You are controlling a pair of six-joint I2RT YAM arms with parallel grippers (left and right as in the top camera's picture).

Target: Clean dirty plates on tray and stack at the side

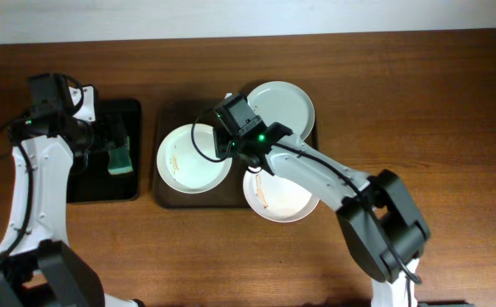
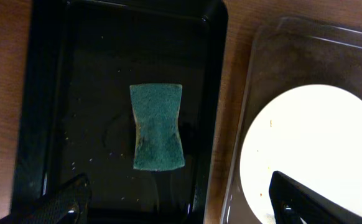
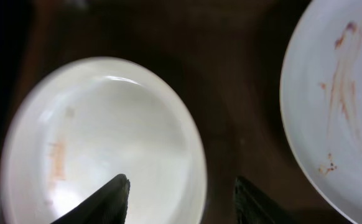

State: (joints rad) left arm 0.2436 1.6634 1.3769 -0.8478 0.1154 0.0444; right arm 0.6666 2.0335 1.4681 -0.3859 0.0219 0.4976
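Three white plates lie on the dark brown tray (image 1: 164, 193): a left plate (image 1: 188, 162) with a faint orange smear, a back plate (image 1: 284, 104), and a front plate (image 1: 284, 198) with brownish streaks. My right gripper (image 1: 231, 141) is open above the left plate's right rim; in the right wrist view its fingers (image 3: 181, 193) straddle that rim (image 3: 196, 155), with the streaked plate (image 3: 336, 99) at right. My left gripper (image 1: 103, 141) is open over the black tray (image 1: 103, 188), above a green sponge (image 2: 158, 126). In the left wrist view the fingers (image 2: 175, 202) are wide apart and empty.
The small black tray (image 2: 50, 93) sits left of the brown tray (image 2: 262, 68) on the wooden table (image 1: 435, 111). The sponge (image 1: 122, 158) lies in the black tray. The right arm reaches across the brown tray from the front right.
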